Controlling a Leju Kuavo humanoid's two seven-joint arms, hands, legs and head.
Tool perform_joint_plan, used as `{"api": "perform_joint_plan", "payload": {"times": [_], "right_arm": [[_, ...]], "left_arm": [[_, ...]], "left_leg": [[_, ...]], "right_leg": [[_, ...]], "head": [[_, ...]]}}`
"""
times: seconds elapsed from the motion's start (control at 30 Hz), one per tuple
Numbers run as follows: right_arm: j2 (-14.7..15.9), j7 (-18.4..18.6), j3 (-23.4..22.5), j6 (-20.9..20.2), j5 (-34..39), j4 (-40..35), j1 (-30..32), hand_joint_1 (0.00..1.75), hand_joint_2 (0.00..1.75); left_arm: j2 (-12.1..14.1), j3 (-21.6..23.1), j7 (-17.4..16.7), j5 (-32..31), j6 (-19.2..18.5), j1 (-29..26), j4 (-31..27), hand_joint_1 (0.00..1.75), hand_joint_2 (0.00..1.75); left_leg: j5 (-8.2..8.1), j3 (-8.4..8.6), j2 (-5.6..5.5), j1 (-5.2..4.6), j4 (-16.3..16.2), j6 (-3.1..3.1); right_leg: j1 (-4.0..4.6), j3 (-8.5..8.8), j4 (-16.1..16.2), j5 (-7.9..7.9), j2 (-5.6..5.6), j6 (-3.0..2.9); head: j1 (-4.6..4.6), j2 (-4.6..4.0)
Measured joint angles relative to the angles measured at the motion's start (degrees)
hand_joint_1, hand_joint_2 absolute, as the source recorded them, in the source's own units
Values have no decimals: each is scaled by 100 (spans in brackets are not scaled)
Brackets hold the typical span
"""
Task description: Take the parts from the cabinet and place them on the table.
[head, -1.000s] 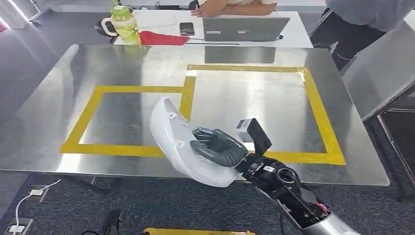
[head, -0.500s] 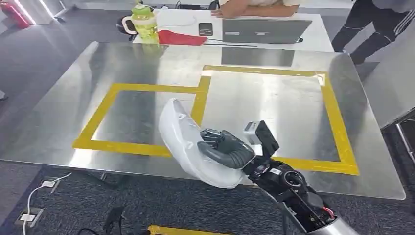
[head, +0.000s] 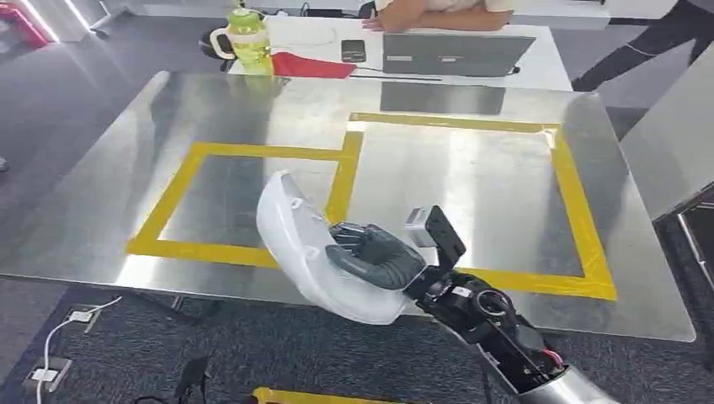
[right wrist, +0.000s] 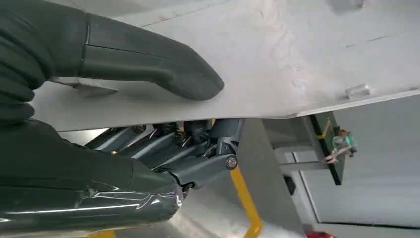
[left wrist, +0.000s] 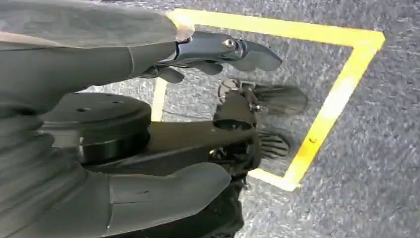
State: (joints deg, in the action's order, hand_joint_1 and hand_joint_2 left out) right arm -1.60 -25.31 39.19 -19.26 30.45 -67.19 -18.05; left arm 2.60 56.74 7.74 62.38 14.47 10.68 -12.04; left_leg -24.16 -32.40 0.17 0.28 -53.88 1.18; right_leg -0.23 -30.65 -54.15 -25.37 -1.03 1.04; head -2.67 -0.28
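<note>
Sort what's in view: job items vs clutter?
Job: white part, held by the right hand; steel table with yellow tape squares.

Clutter: green bottle, red cloth, phone, laptop, floor cable.

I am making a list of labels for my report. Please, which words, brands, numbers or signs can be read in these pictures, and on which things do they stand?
No text can be read in any view.
Green drinking bottle with white handle: no legible label.
Dark phone and grey laptop: no brand legible.
White curved plastic part held by the right hand: plain.
</note>
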Motion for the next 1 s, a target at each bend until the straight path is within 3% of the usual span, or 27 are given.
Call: {"api": "perform_joint_plan", "payload": {"times": [0.07, 0.1, 0.13, 0.2, 0.23, 0.27, 0.3, 0.37, 0.4, 0.43, 0.53, 0.6, 0.63, 0.7, 0.73, 0.77, 0.8, 0.83, 0.9, 0.93, 1.0], "right_arm": [[0, 0, 2, -90, 20, -2, -2, 175, 175], [0, 4, 4, -161, 57, 0, -4, 175, 175], [0, 4, 9, -219, 92, -2, -9, 175, 175], [0, 22, 17, -273, 114, 13, 4, 175, 175], [0, 28, 20, -286, 114, 26, 5, 175, 175], [0, 33, 24, -288, 114, 37, 4, 175, 175], [0, 35, 26, -293, 114, 44, 2, 175, 175], [0, 39, 28, -295, 114, 44, -5, 175, 175], [0, 39, 33, -295, 114, 44, -16, 175, 175], [0, 39, 39, -295, 114, 46, -28, 175, 175], [0, 40, 44, -297, 114, 48, -26, 175, 175], [-13, 39, 44, -304, 114, 46, -50, 175, 175], [-15, 35, 44, -306, 114, 46, -62, 175, 175], [-15, 42, 44, -323, 114, 48, -56, 175, 175], [-15, 48, 44, -328, 114, 54, -56, 175, 175], [-15, 48, 46, -334, 114, 57, -56, 175, 175], [-15, 48, 46, -341, 114, 59, -57, 175, 175], [-15, 48, 46, -341, 114, 61, -60, 175, 175], [-15, 48, 46, -345, 114, 61, -72, 175, 175], [-15, 48, 46, -347, 114, 61, -78, 175, 175], [-15, 52, 52, -352, 114, 61, -82, 175, 175]], "left_arm": [[0, 0, -2, -18, -2, -2, 0, 0, 175], [2, 0, -2, -24, -4, 4, 0, 0, 175], [4, 0, -7, -24, -4, 11, 0, 0, 175], [0, 0, -11, -22, -13, 6, 0, 0, 175], [0, 0, -9, -22, -15, -1, 0, 0, 175], [-2, 0, -11, -22, -15, -7, 0, 0, 175], [-2, 0, -9, -22, -15, -8, 0, 0, 175], [-7, 0, 0, -22, -15, -5, 0, 0, 175], [-13, 0, 2, -22, -15, -6, 0, 0, 175], [-11, 0, 2, -22, -15, -1, 0, 0, 175], [-11, 0, 2, -22, -15, -26, 0, 0, 175], [2, 0, 2, -22, -15, -27, 0, 0, 175], [-2, 0, 2, -22, -15, -17, 0, 0, 175], [-7, 0, 2, -22, -15, -10, 0, 0, 175], [-9, 0, 2, -24, -17, -20, 0, 0, 175], [-7, 0, 2, -24, -17, -29, 0, 0, 175], [-7, 0, 2, -24, -17, -33, 0, 0, 175], [-4, 0, 2, -24, -17, -31, 0, 0, 175], [7, 0, 2, -24, -17, -17, 0, 0, 175], [7, 0, 4, -24, -17, -4, 0, 0, 175], [4, 0, 7, -24, -17, -3, 0, 0, 175]], "left_leg": [[40, 32, -21, 39, 63, -92], [44, 42, -33, 34, 72, -105], [40, 41, -36, 33, 70, -144], [34, 40, -53, 19, 67, -165], [33, 41, -68, 15, 63, -166], [31, 44, -87, 15, 59, -168], [27, 51, -113, 16, 52, -169], [9, 81, -169, 18, 39, -150], [-5, 82, -180, 18, 37, -131], [-14, 52, -196, -24, -11, -105], [13, 40, -214, 4, 25, -13], [-90, 7, -165, 14, -102, 53], [-296, -143, -120, 14, -416, 81], [-766, -649, -92, 43, -1471, 135], [-880, -851, -83, 49, -1862, 154], [-851, -910, -77, 53, -1954, 157], [-695, -829, -71, 55, -1766, 153], [-460, -633, -63, 58, -1353, 142], [31, -45, 23, 58, -202, 99], [-13, 50, 74, 26, 26, 75], [-2, 14, 23, 7, 8, 13]], "right_leg": [[-25, -5, -18, -48, -5, 77], [-30, -58, -202, -193, 34, 99], [-30, -230, -595, -428, 56, 112], [-32, -698, -1618, -871, 81, 135], [-32, -864, -1946, -946, 85, 144], [-32, -884, -1952, -869, 85, 143], [-33, -764, -1669, -657, 85, 133], [-34, -284, -649, -118, 100, 98], [-34, -75, -164, 39, 166, 68], [-22, -10, -30, -17, 189, 54], [7, -45, -61, -6, 184, -19], [-45, 4, 25, 47, 152, -99], [-51, 3, 28, 50, 137, -124], [-42, -5, 28, 47, 90, -140], [-38, -10, 26, 45, 73, -142], [-38, -9, 26, 44, 63, -141], [-38, -3, 26, 43, 54, -139], [-39, 5, 26, 38, 46, -133], [-38, 35, 25, 19, 33, -102], [17, 17, 3, -1, 31, -68], [18, 12, 8, -1, 22, -20]], "head": [[20, 0], [50, 0], [85, 0], [127, 0], [137, 0], [146, 0], [153, 0], [175, 0], [190, 0], [194, 0], [181, 0], [186, 0], [138, 0], [65, 0], [63, 0], [54, 0], [41, 0], [19, 0], [-18, 0], [-40, 0], [4, 0]]}}
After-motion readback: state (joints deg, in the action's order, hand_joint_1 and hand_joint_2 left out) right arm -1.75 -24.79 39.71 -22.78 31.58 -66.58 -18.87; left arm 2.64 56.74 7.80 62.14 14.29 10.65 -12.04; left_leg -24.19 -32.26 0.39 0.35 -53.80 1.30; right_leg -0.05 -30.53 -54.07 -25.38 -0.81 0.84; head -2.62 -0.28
